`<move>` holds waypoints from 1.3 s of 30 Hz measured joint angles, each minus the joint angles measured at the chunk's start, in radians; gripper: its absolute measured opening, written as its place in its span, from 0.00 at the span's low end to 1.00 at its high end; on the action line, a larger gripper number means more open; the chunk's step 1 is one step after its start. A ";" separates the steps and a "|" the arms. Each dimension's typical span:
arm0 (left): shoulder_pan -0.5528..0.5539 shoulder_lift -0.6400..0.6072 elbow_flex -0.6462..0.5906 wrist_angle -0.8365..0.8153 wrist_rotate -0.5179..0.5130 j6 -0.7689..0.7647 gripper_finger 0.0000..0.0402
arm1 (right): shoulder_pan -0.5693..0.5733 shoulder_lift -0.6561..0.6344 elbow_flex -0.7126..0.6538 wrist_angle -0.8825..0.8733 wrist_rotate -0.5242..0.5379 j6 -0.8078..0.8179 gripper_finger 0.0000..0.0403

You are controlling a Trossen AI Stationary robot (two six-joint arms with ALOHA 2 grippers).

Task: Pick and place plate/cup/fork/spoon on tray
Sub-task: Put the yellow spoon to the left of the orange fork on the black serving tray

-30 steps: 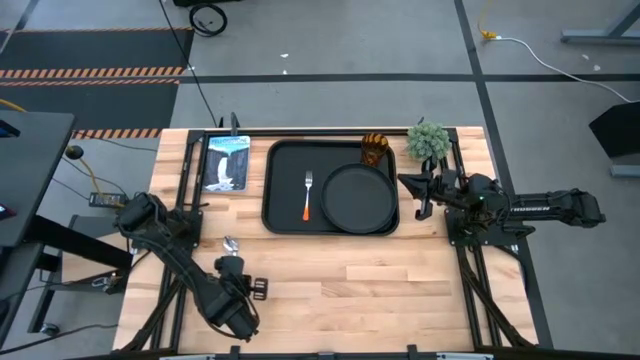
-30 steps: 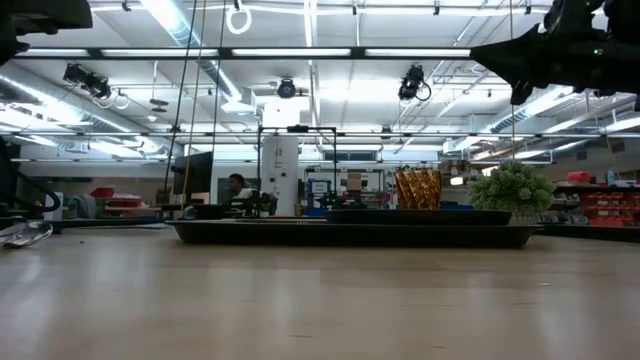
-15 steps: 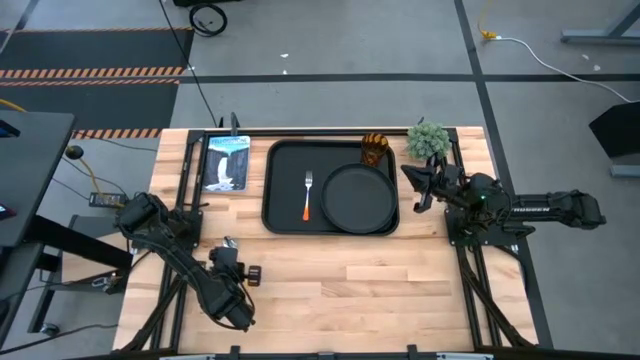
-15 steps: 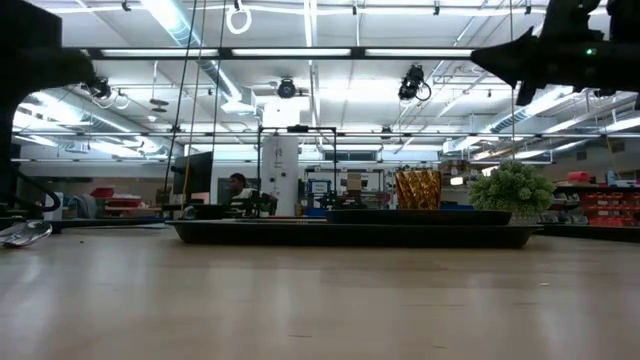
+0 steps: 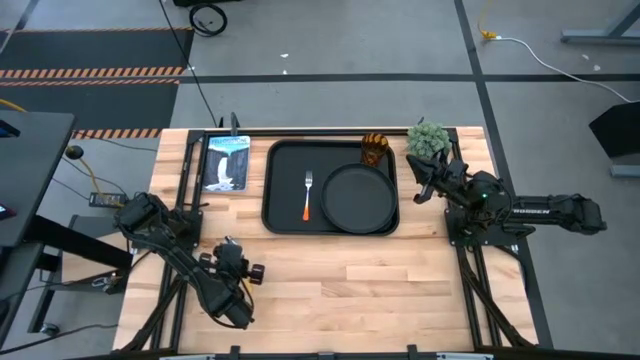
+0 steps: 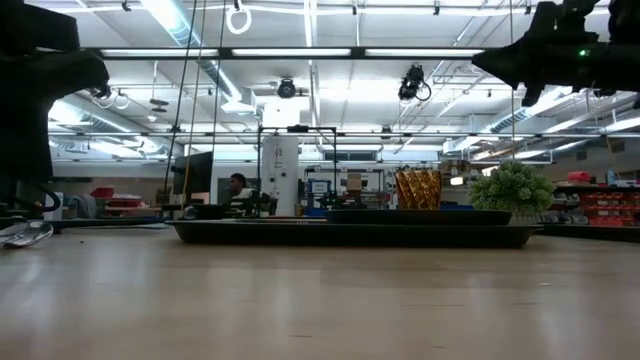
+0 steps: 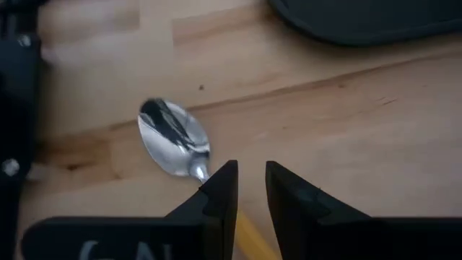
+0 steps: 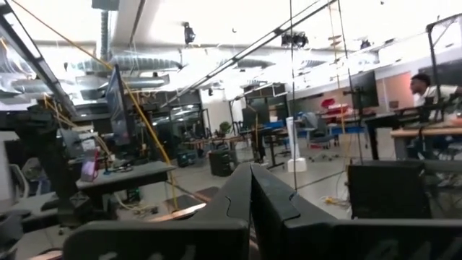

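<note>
The spoon lies flat on the wood near the table's left edge; its silver bowl and yellow handle show in the left wrist view, and it also shows in the low view. My left gripper hovers over the spoon's neck, fingers a little open and pointing down. The tray holds the plate, the fork and the cup. My right gripper is shut and empty, raised beside the tray's right end.
A small green plant stands at the far right corner, just beyond my right gripper. A framed picture lies left of the tray. Bare wood spreads along the near half of the table.
My left gripper has moved toward the far edge and come down over the spoon, which has not moved. My right gripper has drawn back toward the far right, closer to the plant, staying raised.
</note>
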 joint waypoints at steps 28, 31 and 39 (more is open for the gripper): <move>0.034 0.000 0.000 0.174 0.080 -0.050 0.31 | -0.006 0.033 0.000 0.028 -0.063 -0.007 0.02; 0.034 -0.003 0.000 0.175 0.126 -0.064 0.32 | -0.004 0.033 0.000 0.028 -0.069 -0.007 0.02; 0.051 -0.020 0.002 0.138 0.188 -0.099 0.32 | -0.003 0.033 0.000 0.028 -0.103 -0.007 0.02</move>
